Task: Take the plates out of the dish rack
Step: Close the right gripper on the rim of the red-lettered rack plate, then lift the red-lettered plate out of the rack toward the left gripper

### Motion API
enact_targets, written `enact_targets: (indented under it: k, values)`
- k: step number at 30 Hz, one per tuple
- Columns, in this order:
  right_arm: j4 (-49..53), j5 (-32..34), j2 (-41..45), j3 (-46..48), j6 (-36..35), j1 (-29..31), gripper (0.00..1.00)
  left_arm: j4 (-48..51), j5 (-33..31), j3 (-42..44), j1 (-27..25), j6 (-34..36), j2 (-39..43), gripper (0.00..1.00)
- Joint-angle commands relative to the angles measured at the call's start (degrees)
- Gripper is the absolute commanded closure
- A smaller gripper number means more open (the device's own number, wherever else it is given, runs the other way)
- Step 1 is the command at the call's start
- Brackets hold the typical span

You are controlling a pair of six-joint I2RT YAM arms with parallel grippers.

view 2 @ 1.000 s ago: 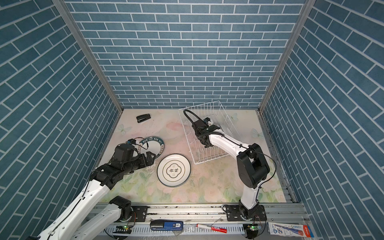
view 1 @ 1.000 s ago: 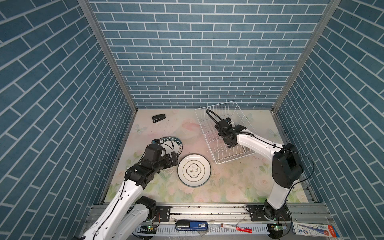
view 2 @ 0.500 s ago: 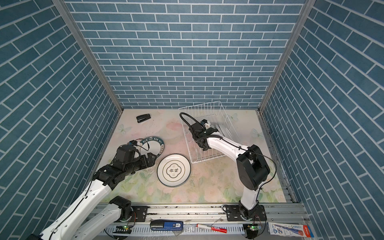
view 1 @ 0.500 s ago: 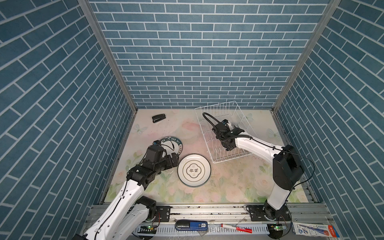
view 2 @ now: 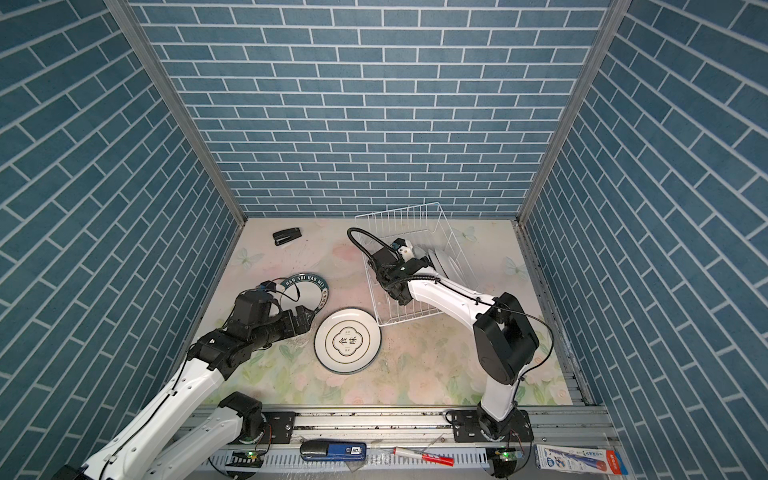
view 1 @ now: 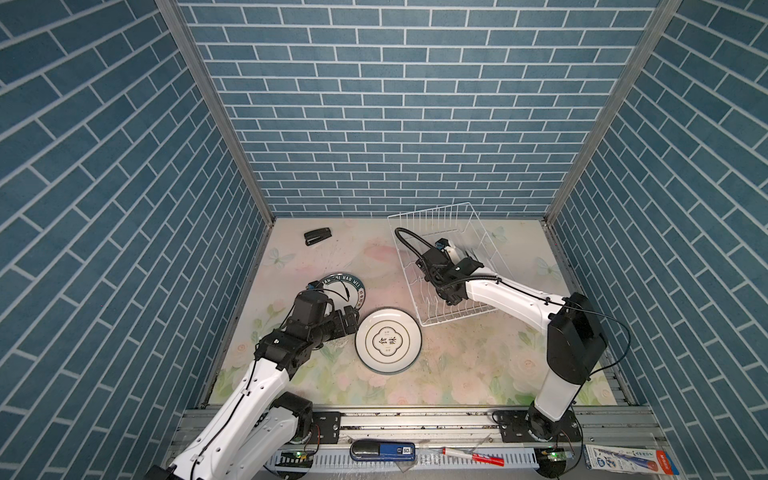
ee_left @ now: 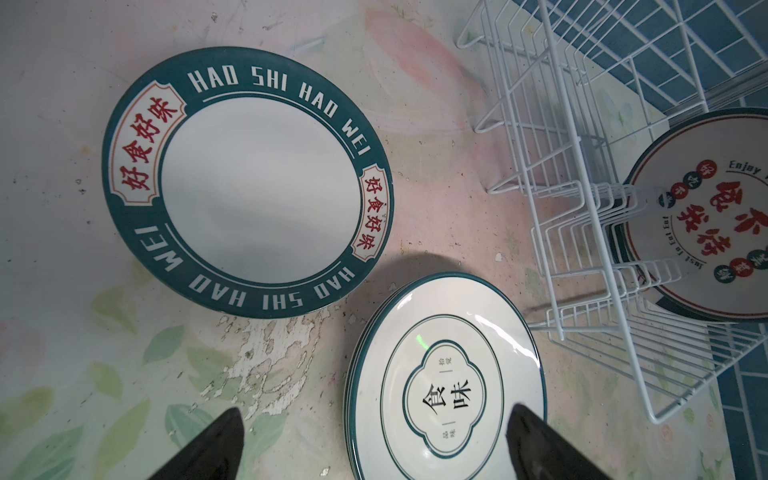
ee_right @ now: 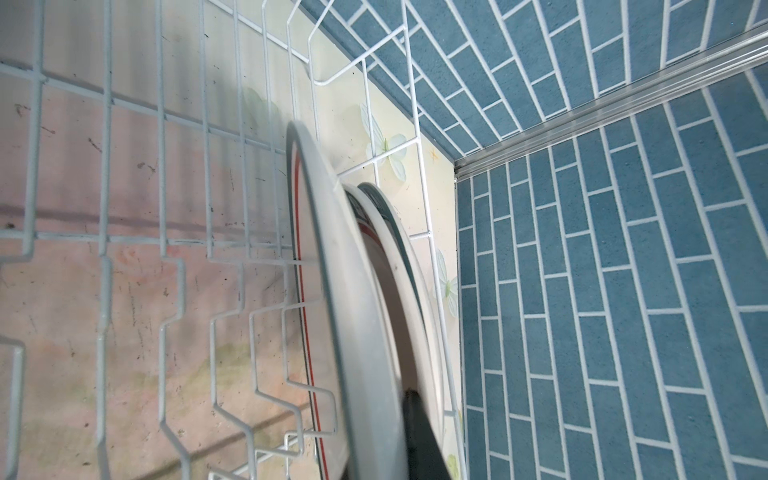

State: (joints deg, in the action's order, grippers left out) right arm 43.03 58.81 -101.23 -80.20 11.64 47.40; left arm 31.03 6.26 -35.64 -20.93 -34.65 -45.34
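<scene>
My right gripper (view 2: 426, 259) is clenched on an upright plate (ee_right: 357, 332) inside the rack (view 1: 432, 208), right of centre in a top view. My left gripper (ee_left: 374, 415) hangs released over the edge of the stacked plates (ee_left: 449, 374).

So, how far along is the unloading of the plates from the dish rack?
Done: one green-rimmed plate and a stack of plates lie flat on the table. In hand: the right end effector is shut on the nearest upright plate in the dish rack. To do: at least two plates stand behind it.
</scene>
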Motion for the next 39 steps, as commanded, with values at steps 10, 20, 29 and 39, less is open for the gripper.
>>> enact_targets:
  k: [10, 20, 29, 39]
  values:
    - [-2.3, 5.5, 5.5, -5.1, -3.7, 2.4, 1.0, 0.6, -0.7, -0.3, 0.0, 0.3, 1.0, 0.01]
    - [-3.6, 2.1, 7.4, -8.3, -4.9, 5.3, 1.0, 1.6, -2.8, -0.7, 0.0, 0.7, 2.4, 0.01]
    - [-7.9, -7.0, 12.9, -5.8, -3.6, 6.7, 1.0, 1.9, -3.5, -2.1, 0.1, 1.9, 2.5, 0.01]
    - [-13.9, -32.4, 27.6, 2.0, 2.3, 2.0, 1.0, -0.6, -2.8, -2.2, 0.0, 1.4, 3.2, 0.01]
